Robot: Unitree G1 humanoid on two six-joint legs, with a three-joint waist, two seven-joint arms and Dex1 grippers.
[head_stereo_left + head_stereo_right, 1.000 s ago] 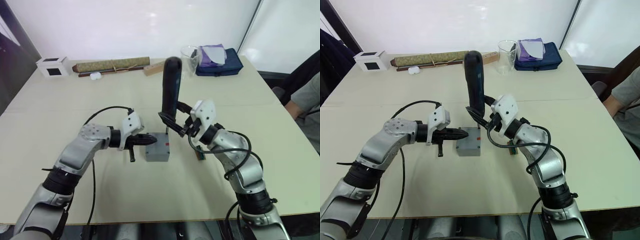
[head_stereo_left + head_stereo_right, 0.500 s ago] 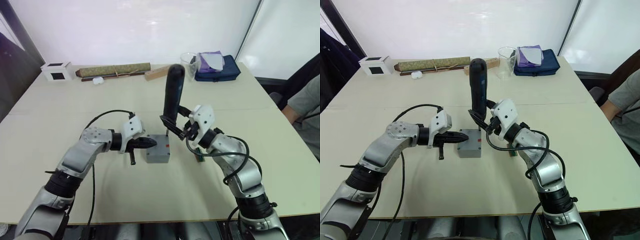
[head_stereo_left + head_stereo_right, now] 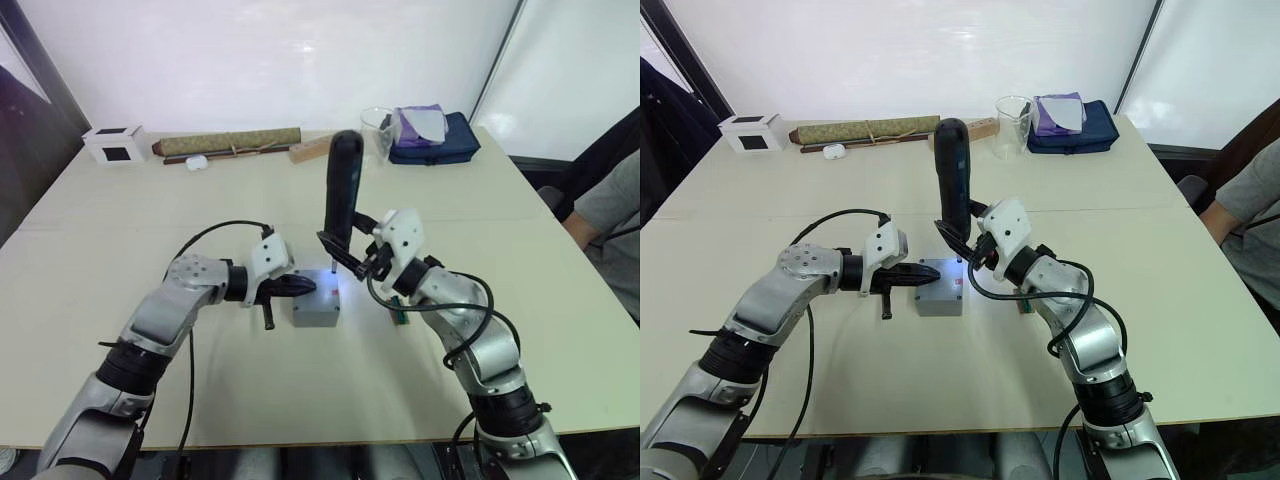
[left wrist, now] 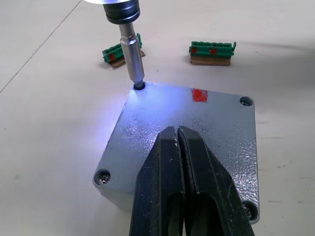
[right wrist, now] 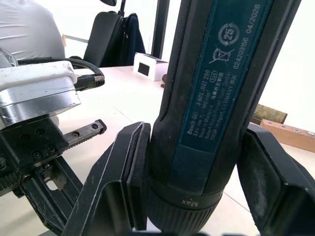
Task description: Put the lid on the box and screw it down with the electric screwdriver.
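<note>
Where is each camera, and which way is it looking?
Left and right eye views: on the head, looking forward and down at the table; both arms show.
Left wrist view: on the left wrist, looking along the shut fingers pressing the lid; the bit sits in a corner hole.
Right wrist view: on the right wrist, looking along its fingers clamped on the electric screwdriver.
Shared: head and left wrist views both show the lid's red mark.

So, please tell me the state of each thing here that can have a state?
lid: on the box, held down by shut left gripper
box: closed
electric screwdriver: upright in right gripper, light on, bit in a corner hole
glass beaker: upright
</note>
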